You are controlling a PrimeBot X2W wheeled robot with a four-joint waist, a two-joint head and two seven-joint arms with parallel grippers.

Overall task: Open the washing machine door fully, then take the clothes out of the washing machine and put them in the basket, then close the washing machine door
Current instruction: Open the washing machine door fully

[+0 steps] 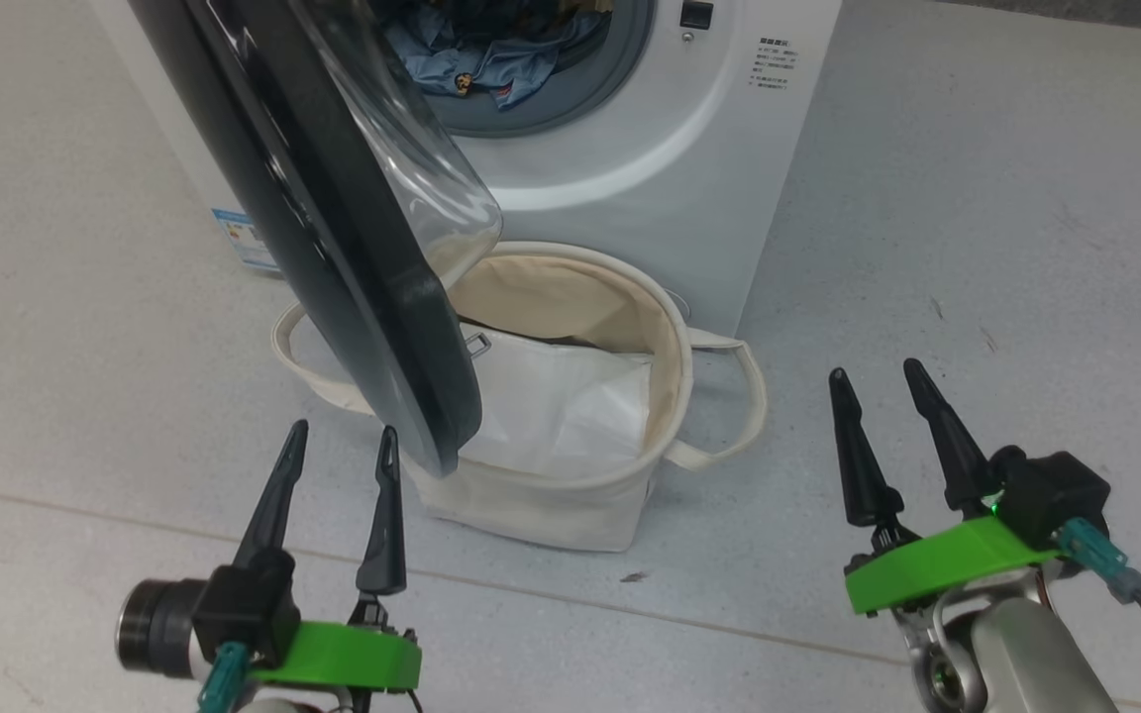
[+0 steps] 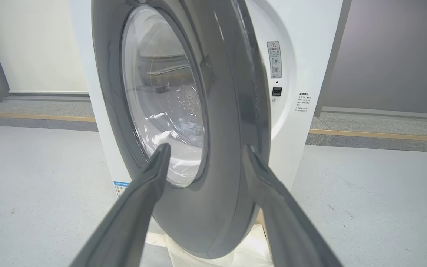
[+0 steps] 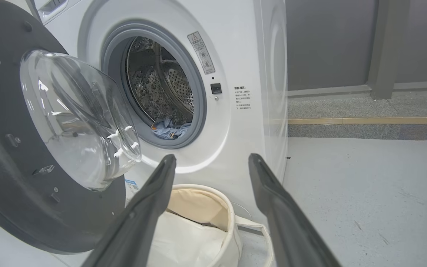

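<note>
Over to the washing machine door [image 1: 333, 248], swung out toward the camera and seen nearly edge-on. Runs as a long black diagonal from upper left down to the centre of the frame, glass bowl bulging to its right. Hangs over the left part of the basket [image 1: 674, 337], lower tip of the rim overlapping the basket's near-left wall. Inside the basket, just a plain white sheet [image 1: 570, 406].

Up at top centre, the clothes [image 1: 491, 59]: light-blue fabric bunched at the lip of the drum in the washing machine [image 1: 650, 178], none of it out yet.

Down at lower left, the left gripper [image 1: 345, 428], fingers parted wide, nothing between them. Sits just left of and below the door's lower tip, near but apart. In the left wrist view, looks straight at the door's outer face, broad rim framed between the two fingers.

At lower right, the right gripper [image 1: 875, 369], likewise spread and empty, well apart from the door, on the glass-bowl side, facing the drum mouth in the right wrist view.

Looks like the door-opening step, not quite finished: door roughly square to the machine, probably more swing to go toward frame left. Turns on this: nearer the left gripper, yet outer face toward it, so likely to shut, not open, under a push from there. Calls for hooking the free rim from the left, or pushing the inner face from the right.
</note>
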